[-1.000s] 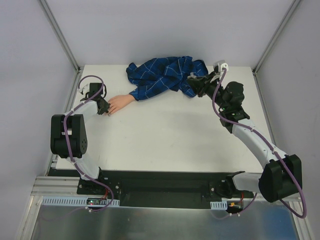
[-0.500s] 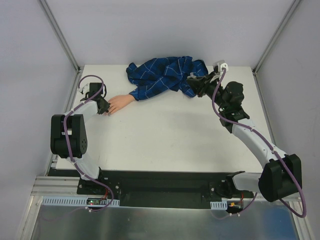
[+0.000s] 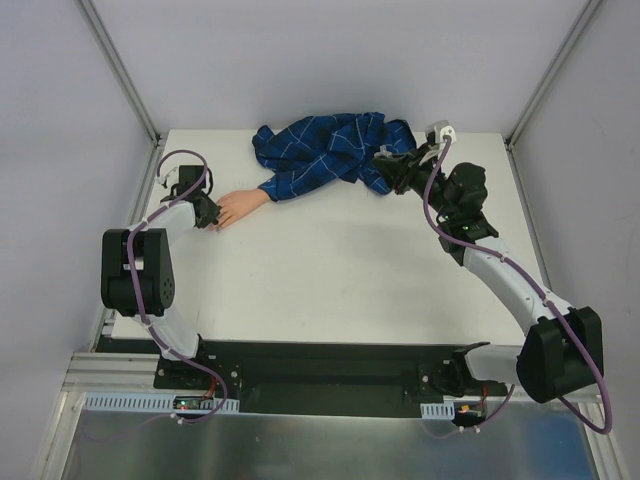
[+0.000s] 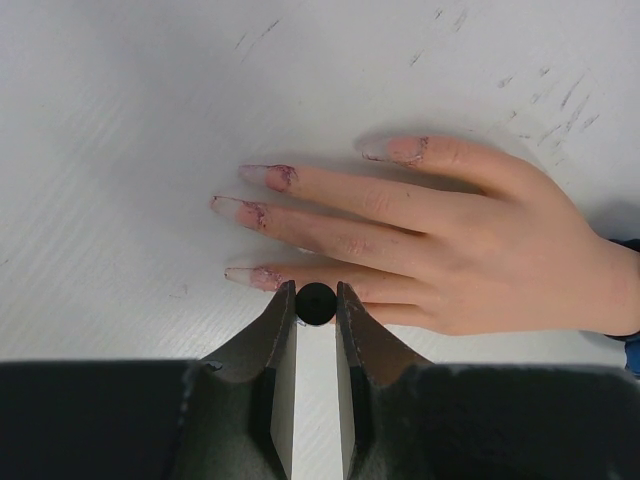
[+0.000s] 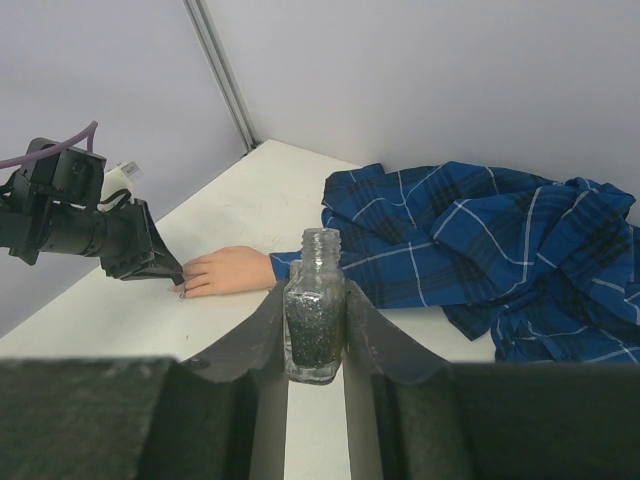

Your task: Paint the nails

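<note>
The peach dummy hand (image 3: 238, 205) lies palm down at the table's left, its blue checked sleeve (image 3: 325, 145) trailing to the back. In the left wrist view its nails (image 4: 258, 277) show pinkish glitter with smeared edges. My left gripper (image 3: 207, 215) is at the fingertips, shut on a small black round brush handle (image 4: 316, 303) seen end-on, right over the lowest finger (image 4: 380, 285). My right gripper (image 3: 388, 170) is beside the shirt at the back right. It is shut on an open glass bottle (image 5: 315, 310) of dark glittery polish, held upright with no cap.
The bunched shirt (image 5: 480, 240) covers the back middle of the table. The left arm's gripper also shows in the right wrist view (image 5: 150, 260), touching the hand (image 5: 225, 270). Grey enclosure walls and metal posts (image 3: 120, 70) stand close on the left and back.
</note>
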Controlling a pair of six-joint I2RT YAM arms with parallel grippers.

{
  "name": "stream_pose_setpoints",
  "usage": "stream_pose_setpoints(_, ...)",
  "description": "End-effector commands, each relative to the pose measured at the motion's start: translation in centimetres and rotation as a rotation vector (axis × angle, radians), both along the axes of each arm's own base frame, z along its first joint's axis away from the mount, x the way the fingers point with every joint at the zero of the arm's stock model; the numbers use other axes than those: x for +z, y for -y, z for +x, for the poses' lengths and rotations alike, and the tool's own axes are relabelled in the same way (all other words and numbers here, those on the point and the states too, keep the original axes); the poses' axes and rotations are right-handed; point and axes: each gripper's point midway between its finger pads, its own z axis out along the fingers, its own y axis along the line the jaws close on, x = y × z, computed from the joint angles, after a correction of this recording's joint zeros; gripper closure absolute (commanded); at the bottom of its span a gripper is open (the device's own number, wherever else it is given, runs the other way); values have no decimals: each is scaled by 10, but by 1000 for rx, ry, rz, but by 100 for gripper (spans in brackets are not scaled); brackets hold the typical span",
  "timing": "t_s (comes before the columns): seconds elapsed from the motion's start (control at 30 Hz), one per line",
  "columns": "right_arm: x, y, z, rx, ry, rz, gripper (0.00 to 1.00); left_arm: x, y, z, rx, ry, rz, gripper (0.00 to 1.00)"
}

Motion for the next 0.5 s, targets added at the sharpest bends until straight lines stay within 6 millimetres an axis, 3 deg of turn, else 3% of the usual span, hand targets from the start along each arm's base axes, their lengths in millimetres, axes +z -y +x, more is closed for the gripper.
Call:
stream_pose_setpoints(0.0,29,0,-2,19,91,40,100,27,3,11,-12,80,-4,100)
stream_pose_setpoints(0.3,29,-1,-1,20,93,39,100,35,-2,7,5,98,18,100)
stream_pose_setpoints(0.47,32,-1,-2,20,97,40,100,49,1,2,8,135,6,100)
